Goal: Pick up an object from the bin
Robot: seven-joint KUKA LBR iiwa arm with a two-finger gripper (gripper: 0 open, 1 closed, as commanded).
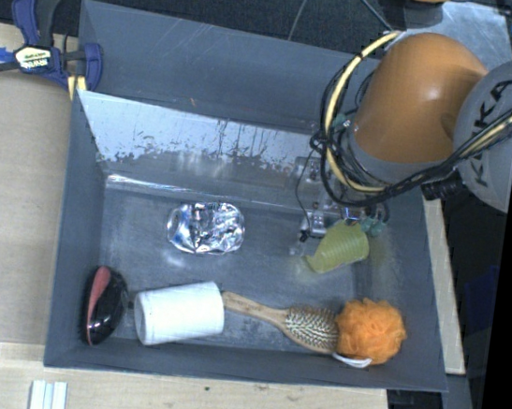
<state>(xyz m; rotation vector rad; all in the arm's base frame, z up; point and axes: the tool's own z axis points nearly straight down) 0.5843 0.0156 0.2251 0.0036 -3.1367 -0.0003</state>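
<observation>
My gripper (316, 224) hangs under the orange cover at the right back of the bin, low over the floor. A yellow-green cup-shaped thing (340, 249) lies on its side right beside the gripper, touching it or nearly so on its right. The arm hides part of where they meet, so I cannot tell whether the thing is held. A crumpled ball of silver foil (205, 228) lies to the left, apart from the gripper.
Along the bin's front wall lie a black and red oval thing (103, 305), a white roll (179, 312), a wooden hairbrush (285, 320) and an orange mesh puff (371, 329). Bare floor lies between the foil and the gripper.
</observation>
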